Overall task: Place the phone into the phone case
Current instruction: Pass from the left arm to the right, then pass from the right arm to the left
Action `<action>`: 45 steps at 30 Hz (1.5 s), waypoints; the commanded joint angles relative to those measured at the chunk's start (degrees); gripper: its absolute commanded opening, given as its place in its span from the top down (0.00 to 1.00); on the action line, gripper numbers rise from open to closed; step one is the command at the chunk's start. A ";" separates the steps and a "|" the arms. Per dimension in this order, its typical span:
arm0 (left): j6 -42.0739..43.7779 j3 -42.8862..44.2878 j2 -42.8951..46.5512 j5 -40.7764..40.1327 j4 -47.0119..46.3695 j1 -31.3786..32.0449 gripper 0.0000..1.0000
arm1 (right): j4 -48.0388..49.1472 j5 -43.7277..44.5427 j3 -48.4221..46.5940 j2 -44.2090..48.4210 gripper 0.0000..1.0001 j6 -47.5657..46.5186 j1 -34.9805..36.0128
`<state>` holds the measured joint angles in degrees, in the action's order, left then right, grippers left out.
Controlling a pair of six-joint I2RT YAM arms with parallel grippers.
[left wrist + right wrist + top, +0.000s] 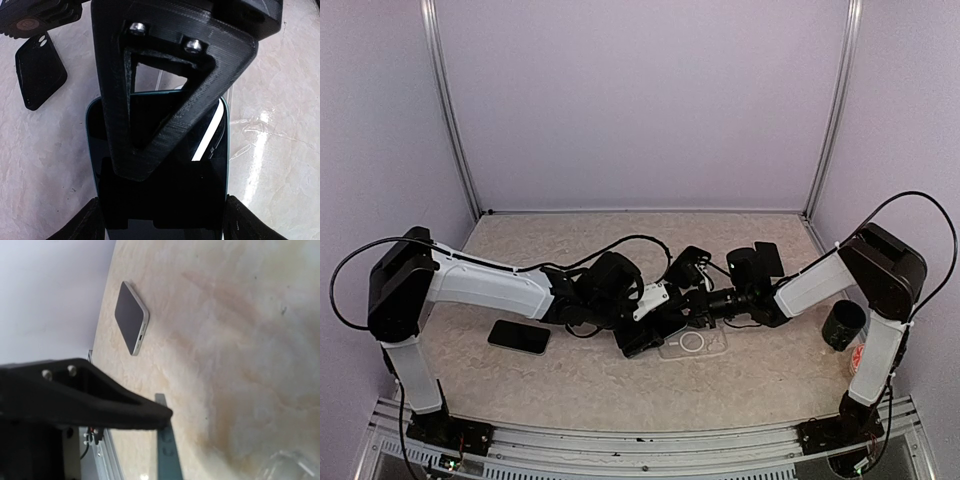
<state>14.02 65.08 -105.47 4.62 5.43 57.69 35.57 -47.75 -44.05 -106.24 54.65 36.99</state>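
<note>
My left gripper (642, 335) is shut on a black phone (165, 200) with a teal rim, its fingers (90, 222) against the phone's two long sides. The phone is held just left of the pale translucent phone case (705, 345), which lies flat on the table. A corner of the case shows in the right wrist view (295, 465). My right gripper (692, 300) reaches in from the right. One of its fingers (150, 145) lies across the phone's screen, its tip beside the phone's teal edge (166, 455). Its other finger is hidden.
A second black phone (518, 336) with a silver rim lies on the table to the left and shows in the right wrist view (131, 317). A black phone case (767, 258) lies behind the grippers (40, 70). A black cup (842, 325) stands at the right edge.
</note>
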 commanded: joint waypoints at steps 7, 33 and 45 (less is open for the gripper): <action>-0.14 -1.34 3.97 -0.43 -4.60 0.40 0.24 | 5.40 -2.87 0.73 0.28 0.97 1.22 0.68; -29.23 -21.01 24.37 6.45 -33.12 -12.06 0.01 | -3.13 1.39 1.50 11.97 0.97 -9.43 0.12; -46.68 -20.47 18.45 21.98 -40.70 -17.60 0.01 | -2.36 5.02 3.86 20.84 0.96 -14.38 -1.40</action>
<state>-24.67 44.10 -84.51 20.03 -29.65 40.58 29.98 -44.12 -41.28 -90.61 42.72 36.45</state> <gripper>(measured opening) 0.989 0.098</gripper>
